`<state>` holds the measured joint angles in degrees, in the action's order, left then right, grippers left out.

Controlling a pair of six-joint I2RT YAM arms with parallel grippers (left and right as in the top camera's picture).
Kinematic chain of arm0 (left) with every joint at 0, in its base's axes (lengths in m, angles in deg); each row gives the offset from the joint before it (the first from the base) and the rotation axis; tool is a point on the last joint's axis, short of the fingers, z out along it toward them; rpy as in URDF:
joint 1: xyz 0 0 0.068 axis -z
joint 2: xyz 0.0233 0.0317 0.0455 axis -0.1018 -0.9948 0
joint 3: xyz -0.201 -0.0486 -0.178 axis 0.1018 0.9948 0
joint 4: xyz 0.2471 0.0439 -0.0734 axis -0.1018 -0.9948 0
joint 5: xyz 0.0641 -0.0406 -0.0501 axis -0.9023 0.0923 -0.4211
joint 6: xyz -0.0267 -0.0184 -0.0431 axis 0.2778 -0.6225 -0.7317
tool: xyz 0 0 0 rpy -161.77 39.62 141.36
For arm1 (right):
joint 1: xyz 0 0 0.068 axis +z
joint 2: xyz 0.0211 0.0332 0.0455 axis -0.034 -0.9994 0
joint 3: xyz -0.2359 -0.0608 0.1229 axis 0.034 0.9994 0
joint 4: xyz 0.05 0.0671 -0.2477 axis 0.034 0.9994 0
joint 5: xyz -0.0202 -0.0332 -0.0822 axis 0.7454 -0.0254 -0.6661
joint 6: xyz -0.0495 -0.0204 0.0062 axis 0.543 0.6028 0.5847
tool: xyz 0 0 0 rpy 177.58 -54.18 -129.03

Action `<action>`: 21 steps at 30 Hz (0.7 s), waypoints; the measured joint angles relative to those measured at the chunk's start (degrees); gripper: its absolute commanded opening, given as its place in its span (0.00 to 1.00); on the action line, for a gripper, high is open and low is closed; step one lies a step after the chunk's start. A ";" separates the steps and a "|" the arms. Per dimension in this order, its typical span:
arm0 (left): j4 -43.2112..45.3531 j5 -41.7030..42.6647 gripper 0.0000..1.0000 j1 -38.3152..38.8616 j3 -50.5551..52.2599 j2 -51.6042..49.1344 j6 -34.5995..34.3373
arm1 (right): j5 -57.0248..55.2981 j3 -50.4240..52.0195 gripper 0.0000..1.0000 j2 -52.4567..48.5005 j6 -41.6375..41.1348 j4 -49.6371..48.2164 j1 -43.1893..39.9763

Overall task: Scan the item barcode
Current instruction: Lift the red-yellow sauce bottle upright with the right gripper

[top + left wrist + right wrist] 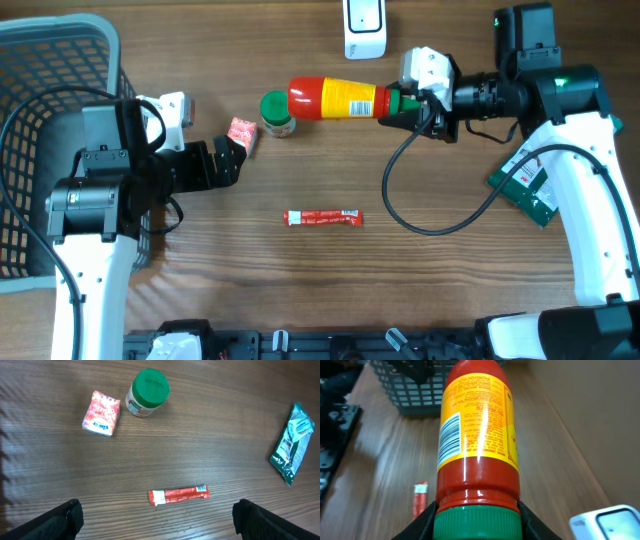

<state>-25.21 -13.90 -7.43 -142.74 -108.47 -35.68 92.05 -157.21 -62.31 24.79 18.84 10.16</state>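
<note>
The right end effector (403, 103) grips the red bottle (335, 98) by its green cap, holding it sideways, near the white scanner (363, 27). The left end effector (236, 152) is wide open above the surface (300, 280).

White arms (590, 200), black joints (490, 95), black right hand (392, 106) (looping black cable (392, 205)).
</note>
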 measured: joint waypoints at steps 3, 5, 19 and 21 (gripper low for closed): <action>0.02 0.00 1.00 0.00 0.00 0.00 0.00 | -15.63 -0.07 0.04 0.00 -12.72 -9.14 1.57; 0.02 0.00 1.00 0.00 0.00 0.00 0.00 | -27.04 -0.11 0.04 -0.04 -19.17 -11.23 3.34; -0.11 0.00 1.00 0.00 0.00 0.00 0.00 | -118.44 0.02 0.04 -29.51 -4.42 -60.92 25.90; -0.02 0.00 1.00 0.00 0.00 -0.02 0.00 | -125.44 0.37 0.04 -36.35 7.26 -85.99 26.18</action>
<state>-25.23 -13.90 -7.43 -142.74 -108.49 -35.68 -33.38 -156.84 -98.65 32.04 -67.14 36.34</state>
